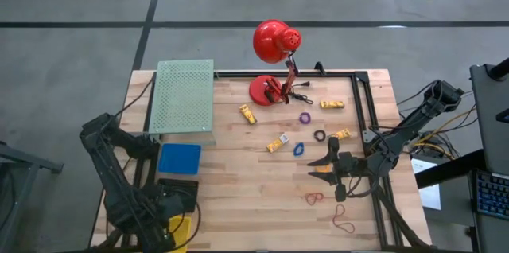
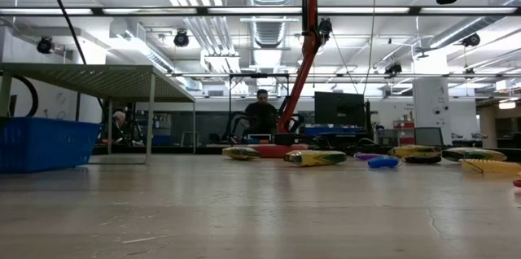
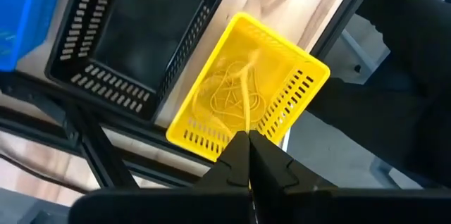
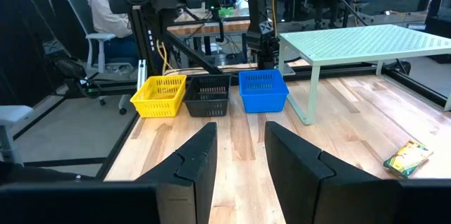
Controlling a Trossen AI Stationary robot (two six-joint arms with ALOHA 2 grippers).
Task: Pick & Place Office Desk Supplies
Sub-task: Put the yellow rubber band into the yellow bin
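The desk supplies lie scattered on the right half of the table: yellow pieces, a purple ring, a blue ring, a black ring and red rubber bands. My left gripper is shut, pointing down over the yellow basket, where tan rubber bands lie. A thin tan rubber band hangs from its tips. My right gripper stands open and level beside the rings, with nothing between its fingers. My left gripper pinches one end of the thin tan rubber band between its two fingertips, from above, pointing down. The band hangs slack below the fingers over the yellow basket's inside. I cannot tell whether its lower end touches the basket.
A black basket and a blue basket stand in a row beyond the yellow one. A green mesh shelf stands at the far left and a red desk lamp at the far middle. A black frame rail runs along the right.
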